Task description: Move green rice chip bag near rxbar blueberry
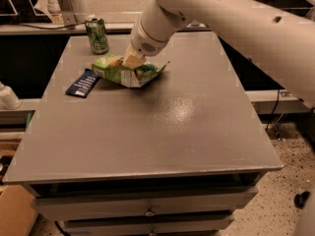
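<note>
The green rice chip bag [125, 73] is a light-green foil bag lying low at the table's far left, its left end almost touching the rxbar blueberry [83, 83], a flat navy wrapper. My gripper [132, 61] comes down from the upper right on the white arm and is shut on the bag's top middle. The bag looks to be resting on or just above the table surface.
A green drink can [97, 35] stands upright at the table's far left edge, behind the bag. The grey table [162, 132] has drawers below its front edge. A cardboard box [15, 215] sits on the floor at the lower left.
</note>
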Tool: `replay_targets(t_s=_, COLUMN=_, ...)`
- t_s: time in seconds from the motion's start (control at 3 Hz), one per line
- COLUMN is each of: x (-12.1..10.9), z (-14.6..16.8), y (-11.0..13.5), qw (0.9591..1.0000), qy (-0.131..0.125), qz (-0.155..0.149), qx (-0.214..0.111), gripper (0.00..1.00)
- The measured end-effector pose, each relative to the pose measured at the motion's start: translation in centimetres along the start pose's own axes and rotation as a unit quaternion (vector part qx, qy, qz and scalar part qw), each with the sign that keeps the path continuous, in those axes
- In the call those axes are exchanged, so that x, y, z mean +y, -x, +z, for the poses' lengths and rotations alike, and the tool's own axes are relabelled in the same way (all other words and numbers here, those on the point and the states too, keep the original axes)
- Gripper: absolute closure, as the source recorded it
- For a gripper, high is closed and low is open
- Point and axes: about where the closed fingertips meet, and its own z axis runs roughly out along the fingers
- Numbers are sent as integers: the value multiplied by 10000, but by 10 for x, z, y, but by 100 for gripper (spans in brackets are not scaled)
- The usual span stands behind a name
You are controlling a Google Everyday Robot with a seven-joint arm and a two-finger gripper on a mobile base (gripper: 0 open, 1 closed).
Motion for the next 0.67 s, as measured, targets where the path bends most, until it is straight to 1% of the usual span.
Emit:
replay_targets(t_s=0.33, x=4, z=25, y=1, qw=9996, qy=276, qz=48, qx=53, gripper=84)
replay_targets(t_s=0.67, x=7, z=36, y=2, qw=9990, qy=417, qz=116, qx=65, gripper=61)
